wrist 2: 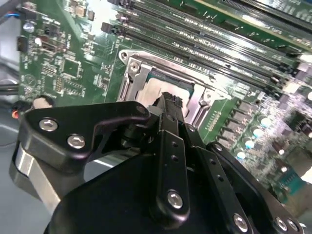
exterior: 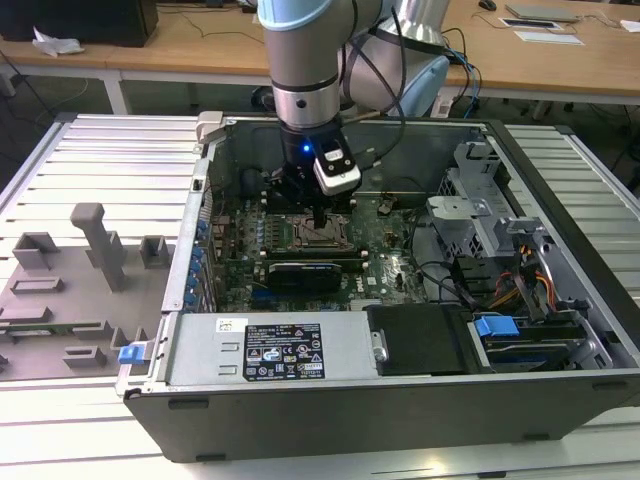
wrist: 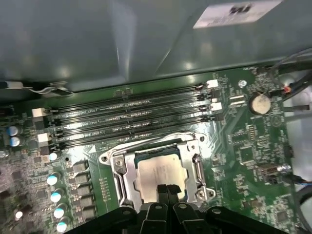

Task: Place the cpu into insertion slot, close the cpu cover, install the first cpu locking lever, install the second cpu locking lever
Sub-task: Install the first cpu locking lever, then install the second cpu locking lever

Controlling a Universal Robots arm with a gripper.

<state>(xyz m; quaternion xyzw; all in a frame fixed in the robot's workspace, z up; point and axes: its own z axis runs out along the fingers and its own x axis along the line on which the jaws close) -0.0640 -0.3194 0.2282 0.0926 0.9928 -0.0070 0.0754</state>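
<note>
The cpu (wrist: 155, 171) lies silver face up in the insertion slot (exterior: 312, 233) of the green motherboard (wrist: 243, 146). The silver cpu cover (wrist: 120, 176) lies flat around it, the chip showing through its window. In the second wrist view the cover (wrist 2: 146, 62) frames the cpu (wrist 2: 155, 90) the same way. A thin metal lever (wrist: 197, 166) runs along one side of the cover; whether it is latched I cannot tell. My gripper (wrist: 168, 188) hangs straight over the near edge of the chip, fingers shut together with nothing between them. It also shows at the gripper (wrist 2: 168, 99) and the gripper (exterior: 319, 214).
Long black memory slots (wrist: 131, 117) run just beyond the socket, and a coin battery (wrist: 259, 102) sits to one side. In the exterior view a black card (exterior: 312, 272), the power supply (exterior: 280, 350), a drive cage (exterior: 480, 215) and cables (exterior: 520, 285) crowd the case. A grey fixture plate (exterior: 70, 285) lies outside.
</note>
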